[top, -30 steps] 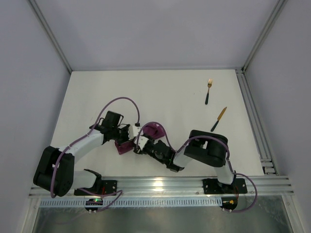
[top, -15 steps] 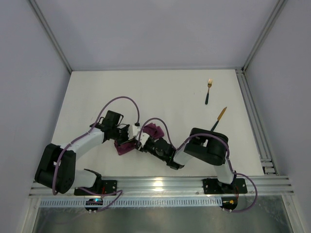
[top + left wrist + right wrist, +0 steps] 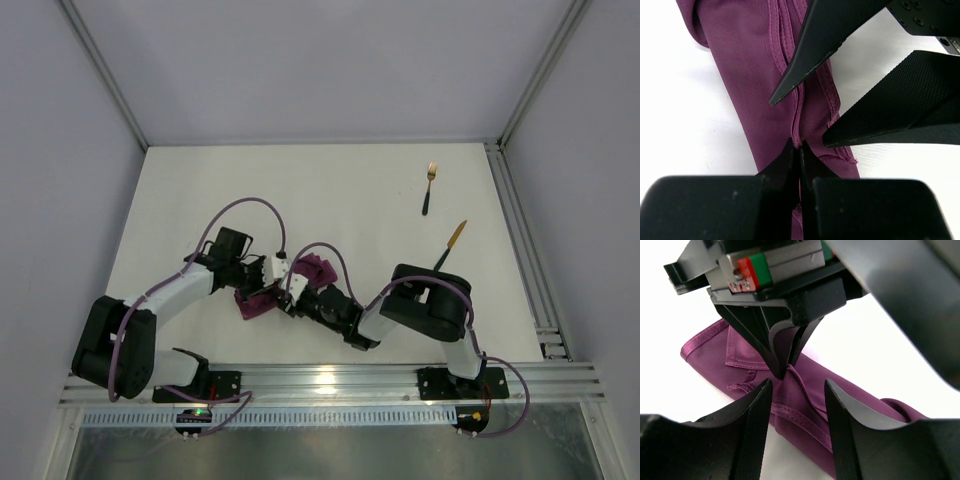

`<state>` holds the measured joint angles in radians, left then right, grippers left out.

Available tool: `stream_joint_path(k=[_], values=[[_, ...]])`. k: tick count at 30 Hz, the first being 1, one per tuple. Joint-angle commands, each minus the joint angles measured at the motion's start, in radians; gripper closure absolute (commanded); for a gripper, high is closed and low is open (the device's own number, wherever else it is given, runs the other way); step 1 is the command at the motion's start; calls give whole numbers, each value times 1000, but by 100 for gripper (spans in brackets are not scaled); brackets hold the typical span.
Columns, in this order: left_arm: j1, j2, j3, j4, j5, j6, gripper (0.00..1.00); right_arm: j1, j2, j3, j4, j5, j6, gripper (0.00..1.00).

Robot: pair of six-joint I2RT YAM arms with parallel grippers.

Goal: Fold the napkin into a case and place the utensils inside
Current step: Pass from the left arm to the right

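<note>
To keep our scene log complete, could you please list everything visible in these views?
napkin: one, magenta-purple, folded into a narrow strip, near middle of the table.
fork: one, gold with a dark handle, far right of the table.
knife: one, gold blade with a dark handle, just nearer than the fork and apart from it.
table: one, white, under everything.
left hand: one, black, shut on a raised fold of the napkin.
right hand: one, black, open, its fingers on either side of that fold, facing the left hand.
</note>
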<state>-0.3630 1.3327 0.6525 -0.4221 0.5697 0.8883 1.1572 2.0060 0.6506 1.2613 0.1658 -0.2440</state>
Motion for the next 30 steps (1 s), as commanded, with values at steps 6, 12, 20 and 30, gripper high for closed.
stream_joint_path(k=[6,12,20,30], values=[[9,-17,44,6,87,-3,100,1,-23,21,-102,57,46,57],[13,-9,47,5,104,-9,100,2,-4,46,-137,58,69,62],[22,0,55,31,102,-41,100,1,-1,38,-151,46,77,58],[36,16,50,39,127,-55,100,2,-16,-17,-50,75,61,51]])
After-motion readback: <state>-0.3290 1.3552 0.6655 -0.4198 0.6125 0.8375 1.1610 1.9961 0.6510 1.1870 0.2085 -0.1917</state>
